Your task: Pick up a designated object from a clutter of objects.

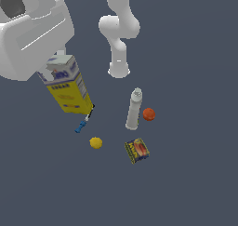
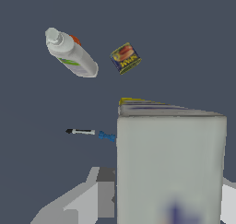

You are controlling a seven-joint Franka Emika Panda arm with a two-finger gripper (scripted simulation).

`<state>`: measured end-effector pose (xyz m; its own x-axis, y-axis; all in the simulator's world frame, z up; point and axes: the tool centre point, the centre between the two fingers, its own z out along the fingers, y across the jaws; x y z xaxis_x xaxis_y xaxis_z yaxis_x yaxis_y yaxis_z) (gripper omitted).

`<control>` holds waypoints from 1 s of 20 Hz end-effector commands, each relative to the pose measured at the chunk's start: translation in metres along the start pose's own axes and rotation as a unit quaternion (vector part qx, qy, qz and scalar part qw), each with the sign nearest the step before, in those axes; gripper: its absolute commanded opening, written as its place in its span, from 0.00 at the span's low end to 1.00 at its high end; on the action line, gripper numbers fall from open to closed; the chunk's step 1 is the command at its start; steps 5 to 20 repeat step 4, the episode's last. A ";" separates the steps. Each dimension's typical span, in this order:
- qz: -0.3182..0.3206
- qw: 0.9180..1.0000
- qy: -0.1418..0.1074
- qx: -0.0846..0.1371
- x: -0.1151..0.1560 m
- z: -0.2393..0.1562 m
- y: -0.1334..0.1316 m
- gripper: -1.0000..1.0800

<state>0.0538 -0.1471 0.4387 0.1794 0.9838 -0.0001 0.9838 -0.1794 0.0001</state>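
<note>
The gripper (image 1: pixel 55 68) is closed on the white top of the rectangular carton box (image 1: pixel 69 86), one grey finger (image 2: pixel 105 191) pressed to its side in the wrist view. The box, yellow below with blue lettering above, hangs tilted and lifted off the dark grey floor (image 1: pixel 186 183), its lower end leaning towards the exterior view's right. The bulky white wrist sits above it; the arm's white base (image 1: pixel 119 68) stands well apart from the box.

Just beside the box's lower corner lies a thin blue-handled marker (image 1: pixel 84 121). Near that is a small round yellow lemon (image 1: pixel 95 142). Further from the box are a squat green-yellow tin (image 1: pixel 137 150), an upright tall white bottle (image 1: pixel 134 109) and an orange-red ball (image 1: pixel 148 114) close beside the bottle.
</note>
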 end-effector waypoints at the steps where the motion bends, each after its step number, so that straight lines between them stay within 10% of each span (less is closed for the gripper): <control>1: -0.001 1.000 0.000 0.000 -0.004 -0.003 0.001 0.00; 20: -0.001 1.000 0.000 0.000 -0.006 -0.005 0.002 0.00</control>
